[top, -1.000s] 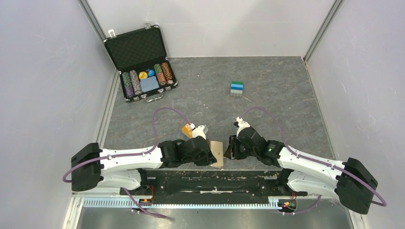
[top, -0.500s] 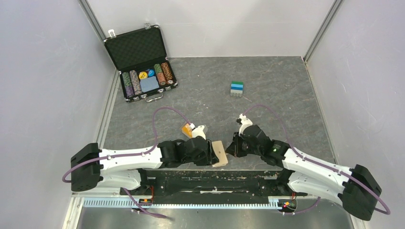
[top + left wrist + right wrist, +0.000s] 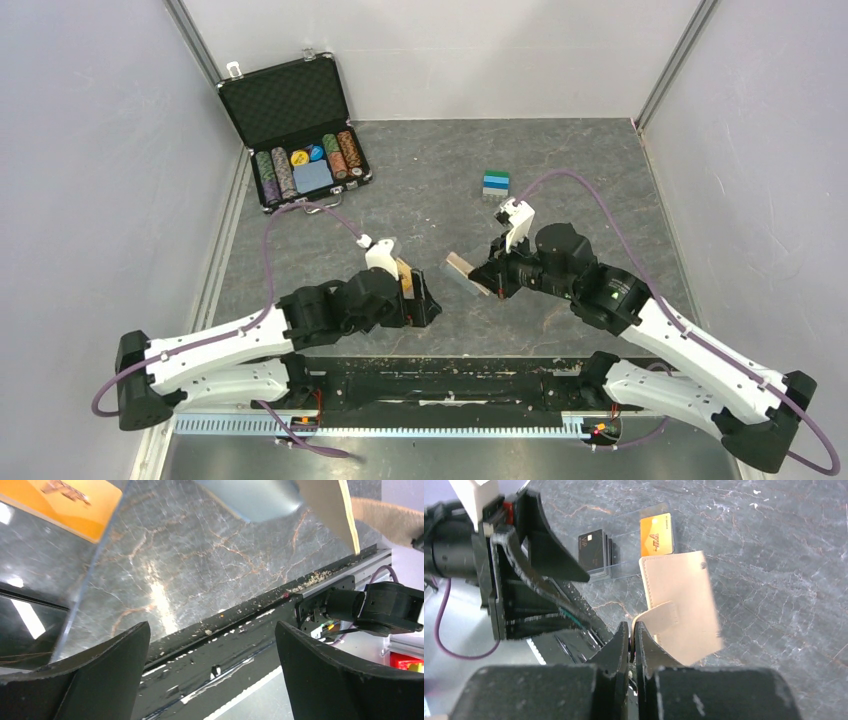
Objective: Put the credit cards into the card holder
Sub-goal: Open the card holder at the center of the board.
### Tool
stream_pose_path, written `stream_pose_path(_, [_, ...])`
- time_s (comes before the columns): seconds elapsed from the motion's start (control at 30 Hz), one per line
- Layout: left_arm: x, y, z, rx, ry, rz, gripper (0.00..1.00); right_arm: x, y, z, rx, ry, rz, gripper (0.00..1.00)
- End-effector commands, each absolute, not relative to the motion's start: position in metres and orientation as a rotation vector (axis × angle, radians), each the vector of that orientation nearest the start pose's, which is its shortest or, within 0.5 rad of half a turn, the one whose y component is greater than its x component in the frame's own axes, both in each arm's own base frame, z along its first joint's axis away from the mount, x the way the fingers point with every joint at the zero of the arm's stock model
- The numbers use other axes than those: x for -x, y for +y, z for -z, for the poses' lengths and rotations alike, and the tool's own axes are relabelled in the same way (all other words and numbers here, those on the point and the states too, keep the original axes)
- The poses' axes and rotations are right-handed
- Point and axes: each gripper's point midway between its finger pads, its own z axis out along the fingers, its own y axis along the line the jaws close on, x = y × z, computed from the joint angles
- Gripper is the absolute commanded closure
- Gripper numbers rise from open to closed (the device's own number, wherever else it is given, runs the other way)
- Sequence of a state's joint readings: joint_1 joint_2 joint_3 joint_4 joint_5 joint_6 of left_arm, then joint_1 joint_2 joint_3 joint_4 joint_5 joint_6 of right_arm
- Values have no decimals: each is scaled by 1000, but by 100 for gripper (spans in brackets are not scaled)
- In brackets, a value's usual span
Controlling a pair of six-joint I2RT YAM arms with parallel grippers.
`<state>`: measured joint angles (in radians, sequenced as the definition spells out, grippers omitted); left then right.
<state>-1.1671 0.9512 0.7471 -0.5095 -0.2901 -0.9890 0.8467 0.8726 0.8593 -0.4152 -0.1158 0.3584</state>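
The card holder (image 3: 461, 267) is a tan leather-like wallet that hangs folded above the table. My right gripper (image 3: 488, 283) is shut on its strap (image 3: 659, 620), and the body (image 3: 681, 605) droops past the fingers. My left gripper (image 3: 428, 303) is open and empty, a little left of the wallet and apart from it. In the left wrist view the wide-open left gripper (image 3: 212, 645) faces the table's front rail, with the wallet's edge (image 3: 345, 510) at the top. A stack of credit cards (image 3: 594, 552), a dark one marked VIP on top, lies under a clear lid.
An orange card (image 3: 656, 534) lies beside the card stack, behind the wallet. An open black chip case (image 3: 300, 150) stands at the back left. A small blue-green block (image 3: 496, 184) sits beyond my right gripper. The black front rail (image 3: 260, 610) runs just below my left gripper.
My left gripper let go of the card holder, opened wide and drew back left. My right gripper shut on the strap and carried the wallet up and away from the front edge.
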Motion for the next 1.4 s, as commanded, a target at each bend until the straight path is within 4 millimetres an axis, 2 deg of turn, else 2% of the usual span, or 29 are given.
stream_pose_path(0.0, [-142,-254,-187,-241,2272,771,0,-160,253,-252,788,1971,-892,100])
stream_pose_path(0.2, [-135,-266,-212,-504,2186,846,0,-142,262,-263,876,1931,-1008,100])
stream_pose_path(0.4, [-113,-291,-235,-789,2069,1003,0,-127,269,-278,928,1887,-1120,100])
stream_pose_path(0.63, [-84,-307,-265,-972,1830,1232,1,-113,271,-292,966,1831,-1217,100])
stream_pose_path(0.77, [-82,-309,-262,-984,1847,1250,3,-110,273,-300,959,1813,-1258,100])
stream_pose_path(1.07, [-94,-314,-240,-943,1937,1178,18,-106,278,-316,923,1788,-1347,100])
stream_pose_path(1.13, [-94,-316,-235,-948,1955,1174,23,-107,278,-319,905,1784,-1354,100])
stream_pose_path(1.2, [-95,-317,-228,-947,1991,1158,34,-109,278,-323,885,1780,-1360,100])
stream_pose_path(1.23, [-97,-316,-224,-942,2014,1141,44,-110,278,-323,879,1782,-1364,100])
stream_pose_path(1.37, [-101,-314,-222,-910,2039,1119,76,-114,277,-316,860,1805,-1351,100])
